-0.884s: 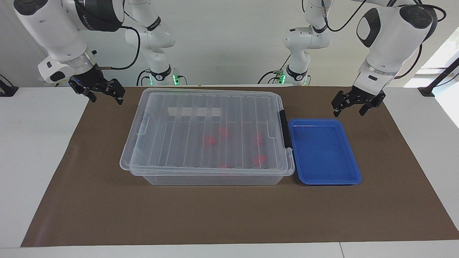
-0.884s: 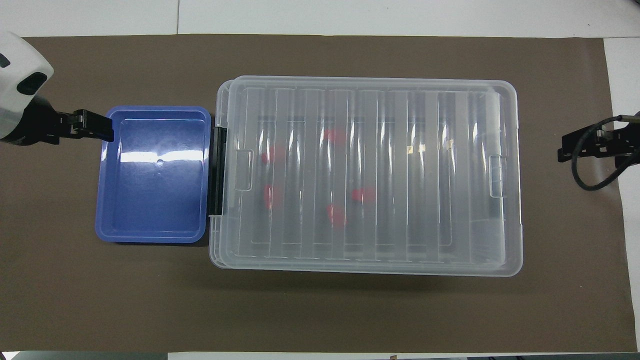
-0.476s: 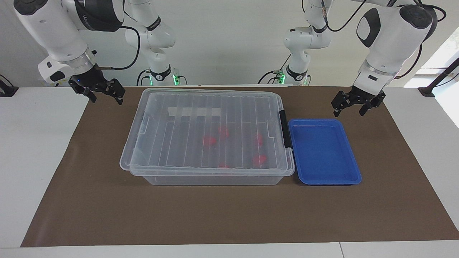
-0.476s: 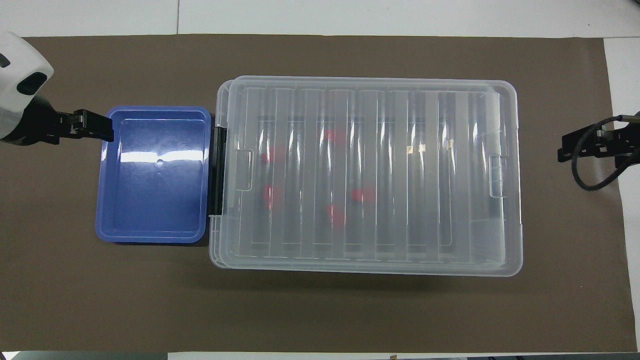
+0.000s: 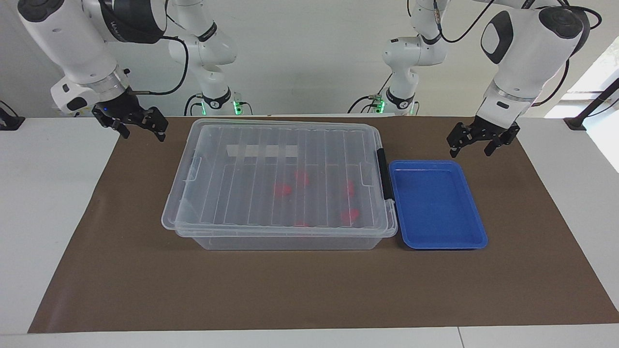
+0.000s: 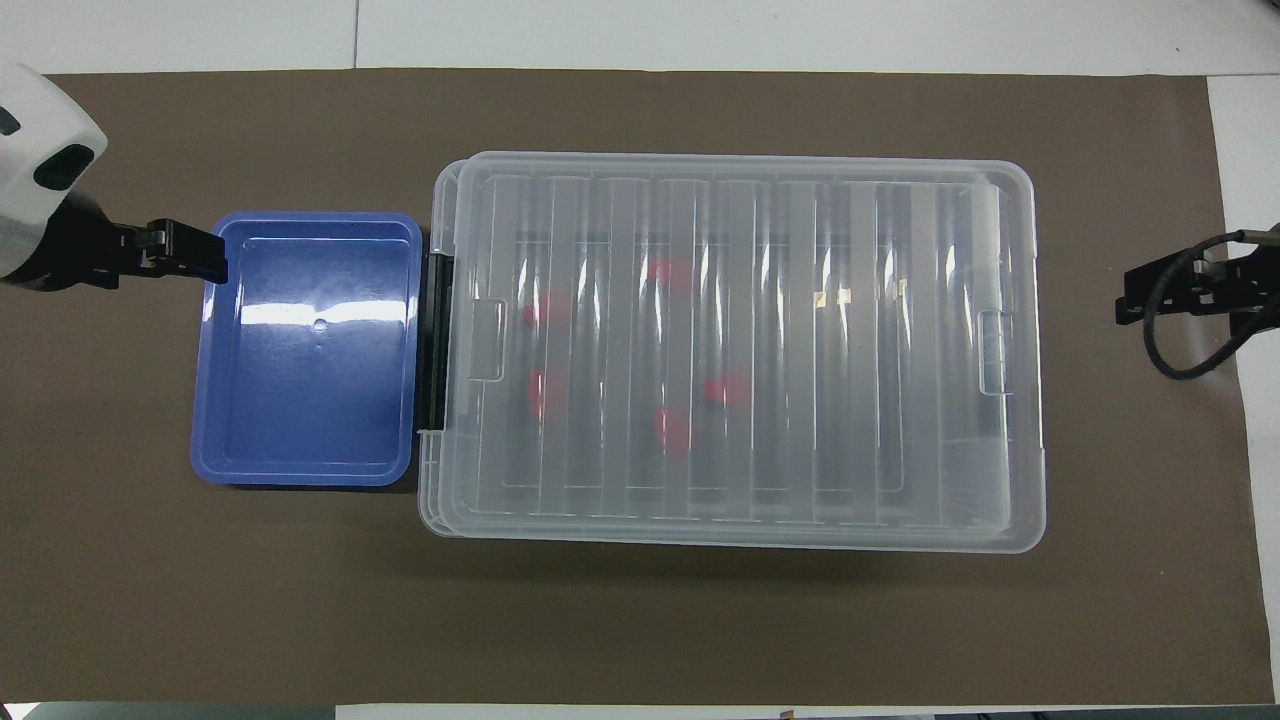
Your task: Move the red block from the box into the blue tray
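The left gripper (image 5: pixel 477 140) hangs in the air over the brown mat (image 5: pixel 309 290), just off the blue tray's corner that lies nearest the robots. Its fingers (image 5: pixel 490 146) are spread wide; they hold nothing and touch nothing. The right gripper (image 5: pixel 140 126) hangs over the mat's edge at the right arm's end of the desk (image 5: pixel 48 193), beside the box's near corner. Its fingers (image 5: pixel 161 130) are spread apart too, with nothing between them. Lettering runs along the right arm's dark upper band, too small to read.

The box (image 5: pixel 280 183), a clear plastic storage bin, stands in the middle of the mat with its ribbed transparent lid (image 6: pixel 740 340) on. A black handle clip (image 5: pixel 384 174) sits on the end that faces the blue tray. Through the lid several red blocks show as blurred red patches on the box floor, gathered in the half toward the tray. The red block (image 6: pixel 727 389) lies among them, near the middle of the box. A pale rectangular strip, perhaps a label, shows through the lid on the side nearest the robots; no writing on it can be made out.

The blue tray (image 5: pixel 471 208) rests flat on the mat just beside the clip end of the box, toward the left arm's end of the desk.
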Motion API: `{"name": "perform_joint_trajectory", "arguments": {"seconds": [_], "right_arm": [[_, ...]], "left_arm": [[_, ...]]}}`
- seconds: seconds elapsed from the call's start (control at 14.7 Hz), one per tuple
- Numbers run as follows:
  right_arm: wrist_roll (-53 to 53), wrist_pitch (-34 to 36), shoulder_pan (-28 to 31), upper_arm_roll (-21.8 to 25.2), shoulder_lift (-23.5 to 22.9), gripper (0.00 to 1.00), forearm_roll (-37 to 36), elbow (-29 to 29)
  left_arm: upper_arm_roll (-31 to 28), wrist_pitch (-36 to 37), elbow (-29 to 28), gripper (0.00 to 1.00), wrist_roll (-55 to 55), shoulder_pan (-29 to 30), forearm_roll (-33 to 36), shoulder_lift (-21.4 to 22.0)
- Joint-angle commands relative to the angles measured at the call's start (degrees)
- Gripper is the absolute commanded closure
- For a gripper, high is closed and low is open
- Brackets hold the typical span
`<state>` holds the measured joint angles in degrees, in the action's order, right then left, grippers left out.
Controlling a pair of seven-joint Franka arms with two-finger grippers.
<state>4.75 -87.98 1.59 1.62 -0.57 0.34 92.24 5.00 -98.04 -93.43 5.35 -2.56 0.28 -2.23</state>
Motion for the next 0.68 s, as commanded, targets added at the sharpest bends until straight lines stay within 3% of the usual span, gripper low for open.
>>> {"name": "perform_joint_trajectory", "arguments": {"seconds": [0.0, 0.34, 0.61], "right_arm": [[-0.5, -2.8, 0.1, -0.6, -0.1, 0.00, 0.8, 0.6], [6.4, -6.8, 0.1, -7.7, -1.0, 0.00, 0.8, 2.0], [7.6, -12.3, 0.0, -8.9, -2.8, 0.00, 0.6, 6.4]], "left_arm": [[0.4, -1.1, -2.3, 0.00, -0.9, 0.8, -0.6, 1.8], [0.4, -1.1, -2.3, 0.00, -0.9, 0.8, -0.6, 1.8], [0.4, -1.1, -2.3, 0.00, -0.8, 0.8, -0.6, 1.8]]}}
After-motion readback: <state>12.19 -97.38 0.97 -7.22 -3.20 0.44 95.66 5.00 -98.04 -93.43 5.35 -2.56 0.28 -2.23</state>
